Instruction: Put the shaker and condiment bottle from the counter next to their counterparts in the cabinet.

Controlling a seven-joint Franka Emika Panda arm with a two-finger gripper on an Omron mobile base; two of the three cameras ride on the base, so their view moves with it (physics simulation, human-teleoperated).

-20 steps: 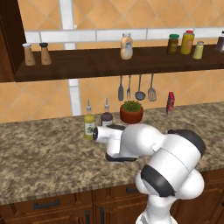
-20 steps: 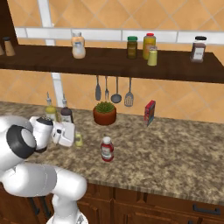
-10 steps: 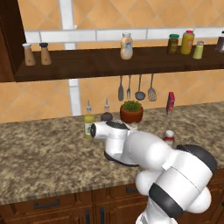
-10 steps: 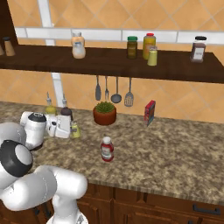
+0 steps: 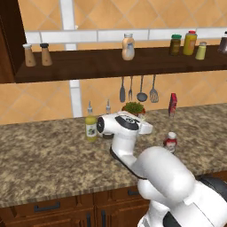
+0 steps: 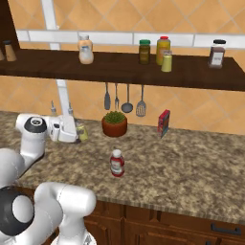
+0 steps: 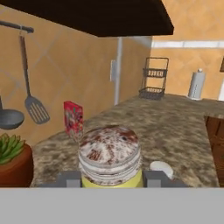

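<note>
Long speckled brown-and-beige granite table (image 6: 201, 167) over dark wooden drawers, carrying the task's loose things. Above it, long dark brown wooden open cabinet (image 5: 88, 66) with a dark side panel, destination for both items.

Taking the potted green plant (image 6: 114, 123) in its terracotta pot as landmark: white arm just to the pot's left in the right base view, end effector (image 6: 79, 133) level with the pot and clamped on the small pale yellow-green shaker (image 7: 110, 156) with a greyish speckled top. Seen along the hand, dark fingertips (image 7: 70, 178) pressed to either side of the cylinder, probably to keep it upright and spill-free for the lift. Contact with the table impossible to tell from these views.

In front of the pot, well apart from it toward the table's front edge: squat red condiment bottle (image 6: 116, 163) with white cap and white label, upright, untouched, evidently left for a second trip.

High above the pot on the cabinet: clear tan-filled bottle (image 6: 85, 49) with a pale cap, up and left; matching yellow-green shaker (image 6: 166, 61) up and right, beside a yellow red-capped bottle (image 6: 163, 49). Likely next: raise the held shaker to that twin.
</note>
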